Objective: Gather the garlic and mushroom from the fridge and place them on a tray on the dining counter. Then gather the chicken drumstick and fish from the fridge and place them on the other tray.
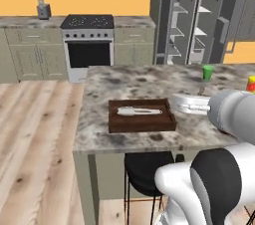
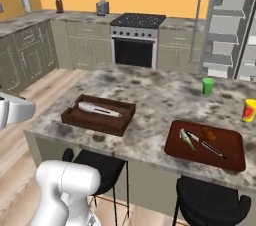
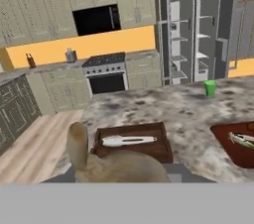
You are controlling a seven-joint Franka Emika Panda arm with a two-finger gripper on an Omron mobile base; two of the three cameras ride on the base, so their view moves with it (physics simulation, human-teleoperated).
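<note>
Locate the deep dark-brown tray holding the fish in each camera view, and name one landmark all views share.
Left base view: the other tray lies centre, on the dining counter, near its front edge.
Right base view: left of centre, by the counter's left end.
Hand view: lower centre, behind a tan object.
Shared landmark: the green cup farther back on the counter.

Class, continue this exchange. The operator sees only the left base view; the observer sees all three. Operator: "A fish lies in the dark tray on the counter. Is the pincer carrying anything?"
Observer: Yes. In the hand view the pincer is shut on a beige chicken drumstick.
Operator: Where is the second tray?
Observer: The right base view shows a flat reddish tray on the same counter, to the right of the dark tray.
Operator: Is it loaded?
Observer: A few small items lie on it, too small to name.
</note>
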